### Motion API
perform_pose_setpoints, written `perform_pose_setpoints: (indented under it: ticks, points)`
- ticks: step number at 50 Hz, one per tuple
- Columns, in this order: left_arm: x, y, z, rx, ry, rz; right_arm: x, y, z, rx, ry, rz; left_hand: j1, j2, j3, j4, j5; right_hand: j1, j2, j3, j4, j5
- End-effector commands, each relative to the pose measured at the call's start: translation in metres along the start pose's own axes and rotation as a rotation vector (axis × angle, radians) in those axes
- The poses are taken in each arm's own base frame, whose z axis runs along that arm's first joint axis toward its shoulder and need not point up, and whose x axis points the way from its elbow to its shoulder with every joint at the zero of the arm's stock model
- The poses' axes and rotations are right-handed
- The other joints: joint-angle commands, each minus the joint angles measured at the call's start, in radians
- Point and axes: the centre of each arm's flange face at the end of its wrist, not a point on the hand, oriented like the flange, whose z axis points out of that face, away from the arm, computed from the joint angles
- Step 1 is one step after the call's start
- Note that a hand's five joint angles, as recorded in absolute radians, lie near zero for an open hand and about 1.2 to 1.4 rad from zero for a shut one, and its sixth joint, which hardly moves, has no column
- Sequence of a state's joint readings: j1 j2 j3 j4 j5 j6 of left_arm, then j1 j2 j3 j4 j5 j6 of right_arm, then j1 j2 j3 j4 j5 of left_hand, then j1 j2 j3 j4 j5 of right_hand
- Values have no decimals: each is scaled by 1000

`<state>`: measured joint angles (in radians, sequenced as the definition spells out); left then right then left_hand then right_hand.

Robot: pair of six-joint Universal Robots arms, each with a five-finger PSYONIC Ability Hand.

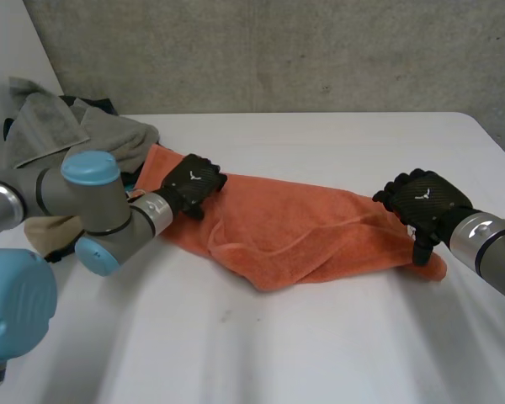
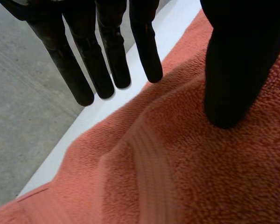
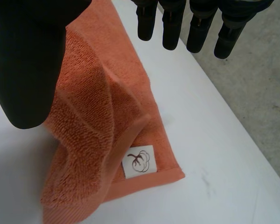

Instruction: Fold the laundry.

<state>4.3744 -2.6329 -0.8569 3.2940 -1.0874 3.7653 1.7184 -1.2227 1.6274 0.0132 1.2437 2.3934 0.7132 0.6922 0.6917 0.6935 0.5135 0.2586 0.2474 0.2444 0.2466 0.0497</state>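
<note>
An orange towel (image 1: pixel 303 227) lies crumpled and stretched sideways across the middle of the white table (image 1: pixel 320 345). My left hand (image 1: pixel 194 181) rests on the towel's left end. In the left wrist view its fingers (image 2: pixel 107 60) are straight above the towel's far edge and its thumb (image 2: pixel 231 79) touches the orange towel (image 2: pixel 177 172), so it is open. At the towel's right end is my right hand (image 1: pixel 421 206), also open. Its fingers (image 3: pixel 177 25) and thumb (image 3: pixel 28 65) spread above a corner of the orange towel (image 3: pixel 93 121) that bears a white label (image 3: pixel 138 161).
A heap of grey laundry (image 1: pixel 76 130) sits at the table's back left corner, close behind my left arm. A beige cloth (image 1: pixel 50 231) lies under that arm's elbow. A concrete wall (image 1: pixel 278 50) rises behind the table.
</note>
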Motion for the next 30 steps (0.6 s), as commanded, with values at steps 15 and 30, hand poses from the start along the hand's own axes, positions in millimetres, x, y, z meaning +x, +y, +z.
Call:
perform_pose_setpoints:
  ticks: [15, 30]
  points:
    - [-29, -52, -23, -13, -138, 86, 21, -22, 7, 70, 57, -24, 683, 704, 705, 703, 708, -30, -19, -16, -18, 5]
    - [-9, -46, -52, -94, -82, 44, 18, -29, 53, -79, -240, 153, 683, 704, 705, 703, 708, 158, 169, 172, 170, 192]
